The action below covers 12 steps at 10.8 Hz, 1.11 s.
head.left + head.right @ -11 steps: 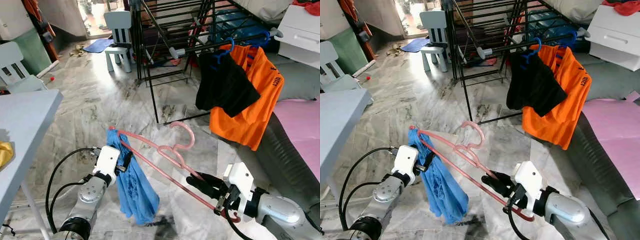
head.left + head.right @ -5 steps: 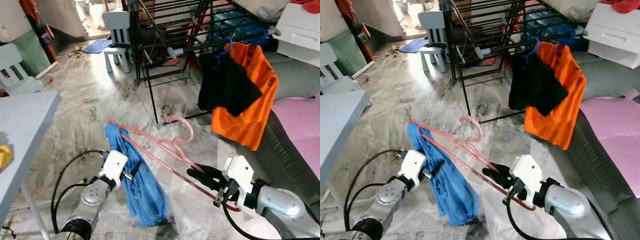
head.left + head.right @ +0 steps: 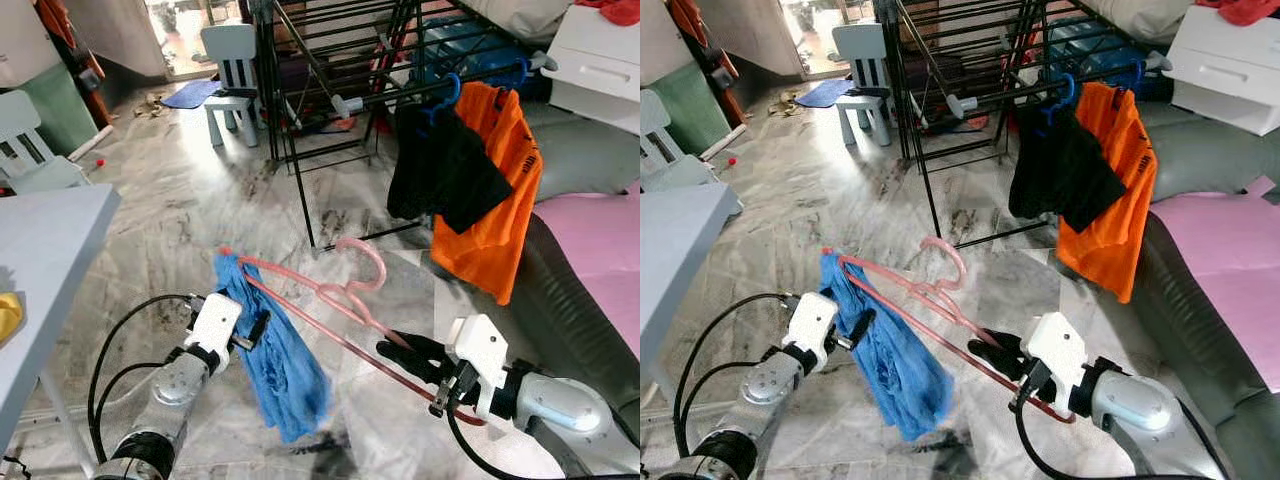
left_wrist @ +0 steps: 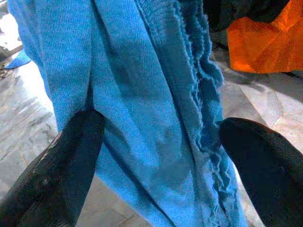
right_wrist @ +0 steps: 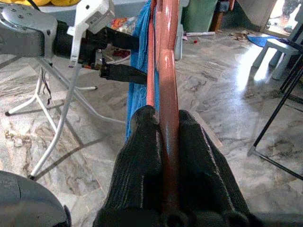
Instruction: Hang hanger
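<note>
A pink hanger [image 3: 340, 295] slants above the marble floor, its hook [image 3: 365, 262] pointing up towards the rack. My right gripper [image 3: 395, 350] is shut on the hanger's upper arm, seen close in the right wrist view [image 5: 163, 118]. A blue garment [image 3: 280, 360] droops from the hanger's far left end. My left gripper [image 3: 255, 328] is open, with its two fingers standing wide apart either side of the blue cloth [image 4: 156, 94]. Behind stands a black drying rack [image 3: 400, 92] with a black shirt [image 3: 445, 170] and an orange shirt [image 3: 505, 190] on blue hangers.
A grey table [image 3: 50, 230] is close on my left, its legs by the left arm. A pale child's chair [image 3: 232, 60] stands far back. A grey sofa with a pink cover [image 3: 600, 230] and a white drawer unit [image 3: 600, 60] fill the right side.
The blue garment has swung right and back again under the hanger. My left gripper has hardly moved beside the cloth. The right gripper keeps its hold on the hanger.
</note>
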Motion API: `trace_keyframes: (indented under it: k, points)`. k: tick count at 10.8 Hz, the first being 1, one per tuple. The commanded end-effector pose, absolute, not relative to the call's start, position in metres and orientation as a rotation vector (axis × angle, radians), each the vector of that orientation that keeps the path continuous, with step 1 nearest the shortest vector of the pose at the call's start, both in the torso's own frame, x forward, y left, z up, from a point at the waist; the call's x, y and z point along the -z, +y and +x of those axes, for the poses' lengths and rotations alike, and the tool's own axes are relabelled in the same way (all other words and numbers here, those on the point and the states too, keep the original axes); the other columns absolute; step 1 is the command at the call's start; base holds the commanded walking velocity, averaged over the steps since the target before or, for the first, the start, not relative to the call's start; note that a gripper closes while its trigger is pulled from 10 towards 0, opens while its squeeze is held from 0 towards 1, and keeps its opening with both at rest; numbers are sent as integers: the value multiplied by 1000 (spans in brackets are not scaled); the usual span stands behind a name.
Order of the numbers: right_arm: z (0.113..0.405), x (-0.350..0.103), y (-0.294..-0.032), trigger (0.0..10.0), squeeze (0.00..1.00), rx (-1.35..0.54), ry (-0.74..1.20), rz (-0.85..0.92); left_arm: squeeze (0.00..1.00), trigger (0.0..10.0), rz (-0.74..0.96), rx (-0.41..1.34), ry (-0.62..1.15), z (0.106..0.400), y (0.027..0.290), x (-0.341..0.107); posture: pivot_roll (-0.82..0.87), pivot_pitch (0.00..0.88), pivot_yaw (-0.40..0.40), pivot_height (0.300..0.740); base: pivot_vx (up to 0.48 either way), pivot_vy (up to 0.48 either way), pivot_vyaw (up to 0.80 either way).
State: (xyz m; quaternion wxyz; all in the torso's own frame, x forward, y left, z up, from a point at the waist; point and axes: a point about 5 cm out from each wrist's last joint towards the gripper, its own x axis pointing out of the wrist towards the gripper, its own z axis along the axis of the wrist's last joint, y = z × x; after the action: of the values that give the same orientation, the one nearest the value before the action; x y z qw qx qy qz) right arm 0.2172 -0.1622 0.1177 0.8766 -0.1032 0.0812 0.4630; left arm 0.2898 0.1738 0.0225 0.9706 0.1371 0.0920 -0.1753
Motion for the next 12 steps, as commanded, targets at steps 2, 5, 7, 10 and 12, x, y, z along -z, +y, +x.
trace_keyframes:
  k: [2, 5, 7, 10, 12]
  points:
    - [223, -127, -165, 0, 0, -962, 115, -236, 0, 10000, 274, 331, 162, 294, 179, -28, -188, 5, 117, 740, 0, 0, 0]
    - [215, -131, -162, 0, 0, -1036, 131, -216, 0, 0, 209, 262, 195, 298, 181, -26, -193, 0, 112, 740, 0, 0, 0]
    - [212, -133, -166, 0, 0, -1053, 145, -208, 0, 0, 203, 259, 203, 298, 177, -24, -209, 0, 113, 740, 0, 0, 0]
    - [211, -131, -174, 0, 0, -1023, 161, -236, 0, 0, 221, 268, 220, 296, 180, -22, -218, 2, 117, 740, 0, 0, 0]
    - [211, -130, -178, 0, 0, -1018, 171, -247, 0, 0, 247, 283, 232, 294, 183, -20, -213, 3, 122, 740, 0, 0, 0]
